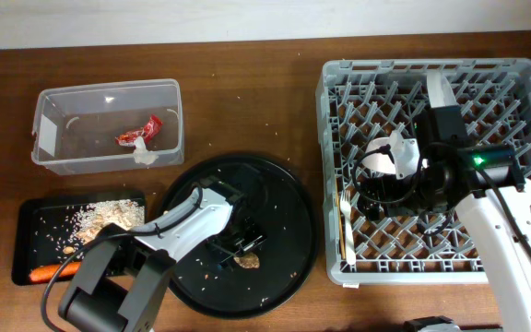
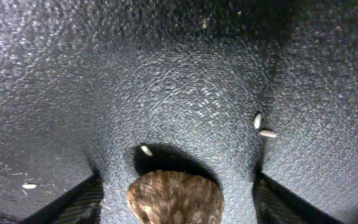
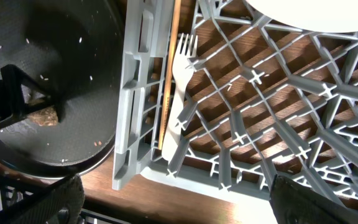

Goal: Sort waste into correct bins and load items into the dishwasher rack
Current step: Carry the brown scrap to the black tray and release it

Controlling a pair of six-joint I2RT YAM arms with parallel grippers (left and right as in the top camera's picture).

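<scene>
Partly cropped, probably brown food lump [image 2: 176,198].

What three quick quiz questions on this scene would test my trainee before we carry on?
1. True or false: the red wrapper lies in the clear tub.
2. The brown food lump sits on:
A. the round black tray
B. the clear tub
C. the rectangular black tray
3. Which gripper has its open fingers on either side of that lump?

Key:
1. True.
2. A.
3. The left gripper; it has not yet closed on the lump.
</scene>
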